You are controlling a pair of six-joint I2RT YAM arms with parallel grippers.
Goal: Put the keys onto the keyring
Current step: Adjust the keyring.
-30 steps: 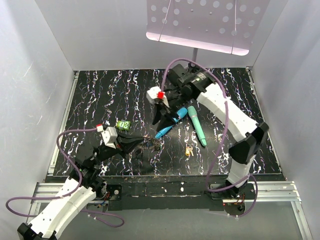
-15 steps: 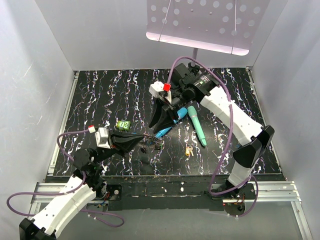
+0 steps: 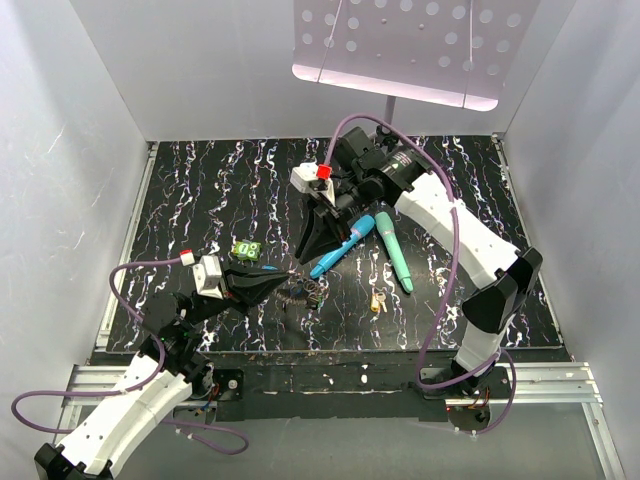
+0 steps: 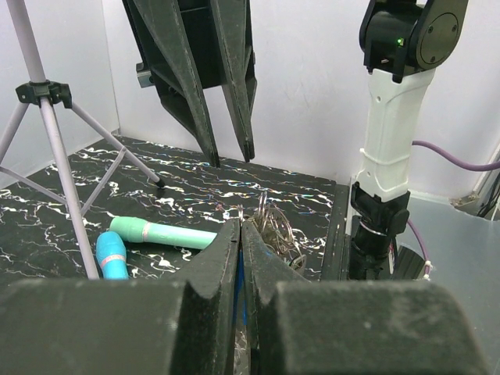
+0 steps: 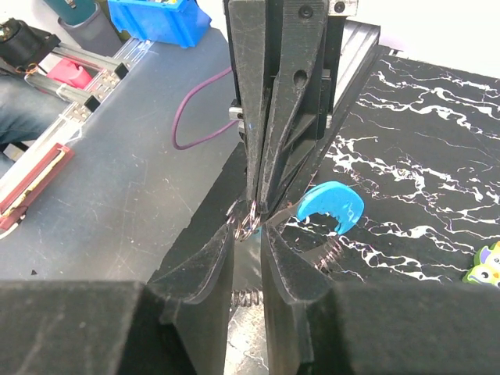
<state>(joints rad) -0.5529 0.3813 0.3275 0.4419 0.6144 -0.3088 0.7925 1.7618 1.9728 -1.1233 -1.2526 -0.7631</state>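
Note:
My left gripper [image 3: 288,281] [image 4: 241,223] is high over the mat, shut on the keyring [image 3: 303,291]. Thin wire loops [image 4: 277,226] stick out past its tips. The right wrist view shows the keyring's bright blue curved section [image 5: 332,205] and grey coil [image 5: 328,254] hanging above the mat. My right gripper [image 3: 303,257] [image 5: 248,234] points down at the left gripper's tips, its jaws a narrow gap apart, with the wire loops [image 5: 248,221] just beyond them and nothing gripped. A yellow key [image 3: 378,300] lies to the right. A small green figure [image 3: 246,250] lies to the left.
A teal stick [image 3: 393,250] [image 4: 160,233] and a blue stick [image 3: 340,250] [image 4: 112,254] lie on the black marbled mat [image 3: 200,200] beside the right arm. A tripod leg [image 4: 62,180] stands at the left of the left wrist view. White walls enclose the mat.
The right gripper's jaws have narrowed, and it has shifted up and left toward the left gripper's tips. The left gripper stays shut on the keyring, nudged slightly.

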